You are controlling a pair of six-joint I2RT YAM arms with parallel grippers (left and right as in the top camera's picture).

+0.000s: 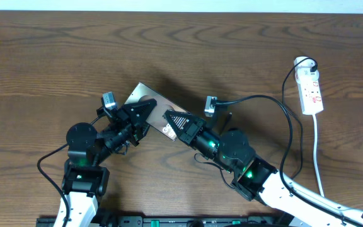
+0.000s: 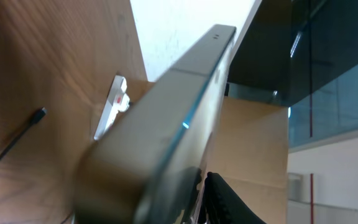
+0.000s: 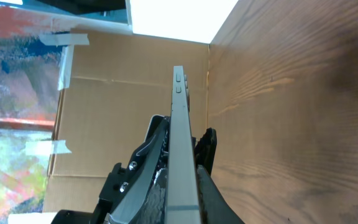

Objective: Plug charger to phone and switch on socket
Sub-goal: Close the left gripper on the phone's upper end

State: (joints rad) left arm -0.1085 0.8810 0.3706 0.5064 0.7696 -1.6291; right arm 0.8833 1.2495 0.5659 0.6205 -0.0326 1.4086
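Phone: the phone (image 1: 145, 96) is at the centre of the overhead frame, between the two grippers. Only its upper-left corner and a stretch of its back between the grippers show bare. In the left wrist view the phone (image 2: 166, 124) is a blurred slab across the frame.
Right gripper: the right gripper (image 1: 171, 118) pinches the phone. In its wrist view the phone's thin edge (image 3: 182, 155) runs up the middle with a finger (image 3: 156, 140) on each side.
Left gripper: the left gripper (image 1: 145, 111) is at the phone's lower-left side. Only one dark finger (image 2: 229, 199) shows, so I cannot tell how the jaws stand.
Charger: the charger (image 2: 38, 114) tip lies on the table (image 1: 43, 57) at left of the left wrist view, apart from the phone. Its cable is cut off lower left.
Socket: the socket (image 1: 312, 91) lies at upper right of the overhead frame. In the left wrist view the phone half hides it (image 2: 112, 102). Its switch position is too small to read.
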